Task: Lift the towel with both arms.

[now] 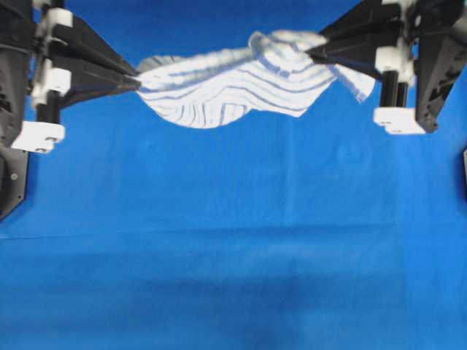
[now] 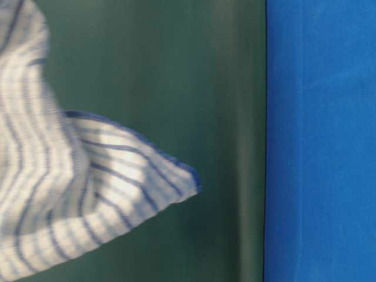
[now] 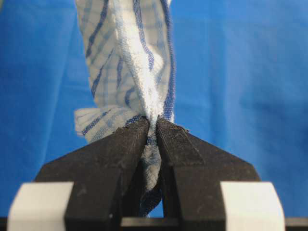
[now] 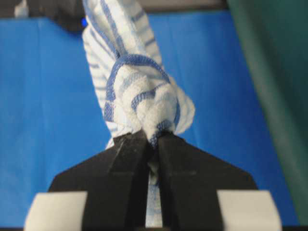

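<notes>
A plain blue sheet (image 1: 233,277) covers the bench, smooth apart from a faint crease running across it. In the table-level view a dark green panel (image 2: 194,70) stands beside the blue surface.

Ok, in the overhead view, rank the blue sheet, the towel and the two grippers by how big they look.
1. Blue sheet, fills most of the view.
2. Towel, hanging between the arms.
3. Left gripper and right gripper: alike, both cut off at the edges, so not ranked.
</notes>
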Controlling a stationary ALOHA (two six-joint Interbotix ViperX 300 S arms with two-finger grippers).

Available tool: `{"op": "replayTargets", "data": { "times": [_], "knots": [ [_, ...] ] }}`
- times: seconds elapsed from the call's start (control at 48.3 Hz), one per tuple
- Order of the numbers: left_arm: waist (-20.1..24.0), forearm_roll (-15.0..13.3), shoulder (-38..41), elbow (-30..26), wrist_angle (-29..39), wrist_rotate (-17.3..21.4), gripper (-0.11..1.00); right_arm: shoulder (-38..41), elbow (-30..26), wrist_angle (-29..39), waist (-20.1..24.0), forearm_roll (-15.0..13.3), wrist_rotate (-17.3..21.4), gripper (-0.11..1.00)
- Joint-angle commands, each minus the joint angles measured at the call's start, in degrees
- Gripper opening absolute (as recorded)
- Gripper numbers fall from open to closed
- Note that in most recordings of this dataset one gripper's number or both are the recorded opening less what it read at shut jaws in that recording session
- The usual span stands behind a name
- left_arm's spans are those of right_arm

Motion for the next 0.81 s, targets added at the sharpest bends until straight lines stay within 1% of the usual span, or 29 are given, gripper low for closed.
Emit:
{"op": "replayTargets", "data": {
  "times": [0.0,0.248,0.455,0.579,0.6,0.641,0.662,0.786],
  "knots": [
    [0.0,0.18,-0.62,-1.93,0.0,0.09,0.04,-0.35,-2.29,-0.18,-0.09,-0.18,-0.18,0.05],
    [0.0,0.18,-0.44,-1.93,-0.18,0.18,0.04,0.0,-2.29,-0.09,-0.09,-0.18,-0.53,0.05],
    [0.44,0.26,-0.88,-1.58,-0.35,0.44,0.04,0.0,-2.2,0.44,-0.35,-0.18,-2.46,0.05],
    [0.44,0.26,-1.32,-1.14,-0.53,0.35,0.06,0.09,-1.93,0.44,-0.62,-0.18,-2.64,0.06],
    [0.35,0.26,-1.41,-1.05,-0.53,0.35,0.08,0.18,-1.93,0.44,-0.62,-0.18,-2.55,0.06],
    [0.44,0.26,-1.67,-0.88,-0.7,0.26,0.19,0.35,-1.93,0.44,-0.7,-0.18,-2.37,0.07],
    [0.44,0.26,-1.76,-0.79,-1.05,0.26,0.24,0.44,-1.85,0.44,-0.7,-0.18,-2.37,0.11],
    [0.44,0.26,-2.99,0.26,-2.29,0.53,0.64,0.88,-1.85,0.44,-0.79,-0.35,-2.2,0.5]
  ]
}}
